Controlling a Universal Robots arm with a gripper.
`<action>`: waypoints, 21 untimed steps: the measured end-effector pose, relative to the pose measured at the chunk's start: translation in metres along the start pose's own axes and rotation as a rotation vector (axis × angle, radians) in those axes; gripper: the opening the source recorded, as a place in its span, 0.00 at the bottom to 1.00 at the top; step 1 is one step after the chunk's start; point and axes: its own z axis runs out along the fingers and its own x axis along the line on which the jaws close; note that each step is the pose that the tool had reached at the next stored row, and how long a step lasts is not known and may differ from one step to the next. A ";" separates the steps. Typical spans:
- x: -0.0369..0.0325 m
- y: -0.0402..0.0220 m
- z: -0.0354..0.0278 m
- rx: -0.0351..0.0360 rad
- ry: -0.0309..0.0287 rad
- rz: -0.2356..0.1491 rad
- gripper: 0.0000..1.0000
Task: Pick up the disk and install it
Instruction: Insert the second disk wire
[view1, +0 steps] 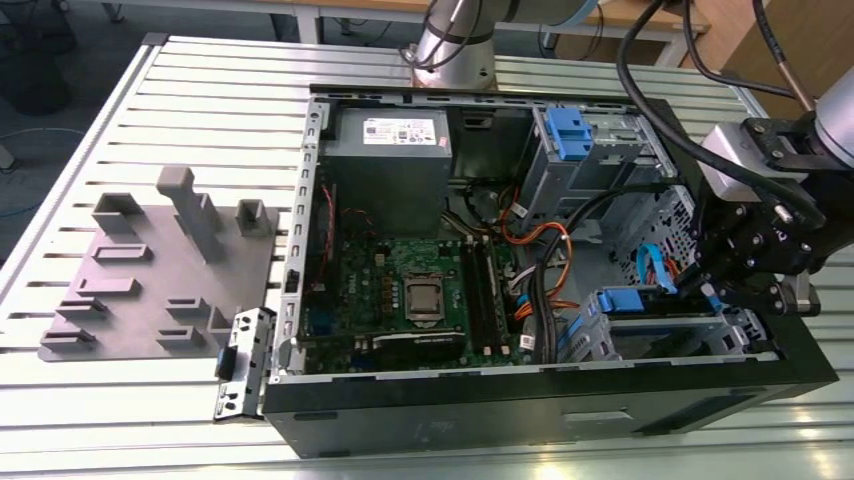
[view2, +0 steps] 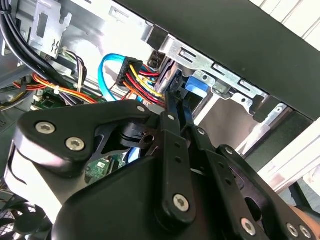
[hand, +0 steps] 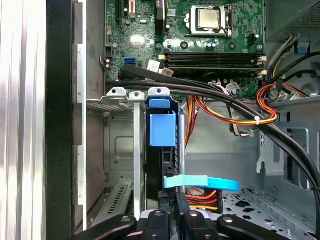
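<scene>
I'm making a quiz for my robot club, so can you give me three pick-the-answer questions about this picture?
1. Where is the gripper?
A. Over the grey holder tray
B. At the drive cage inside the case
C. Above the power supply

2. What colour is the tab on the drive cage?
A. Blue
B. Red
C. Yellow

3. How is the computer case?
A. Closed up
B. Standing upright
C. Lying with its side open

Answers:
1 B: the gripper reaches to the drive cage at the exterior view's right.
2 A: the tab is blue.
3 C: the computer case lies open, with its motherboard showing.
</scene>
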 end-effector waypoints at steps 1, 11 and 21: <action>0.0000 0.0000 0.0004 -0.0001 -0.0003 0.000 0.17; 0.0000 -0.0003 0.0027 -0.0024 -0.0023 0.000 0.17; -0.0002 -0.0002 -0.0036 -0.0022 -0.0007 0.000 0.25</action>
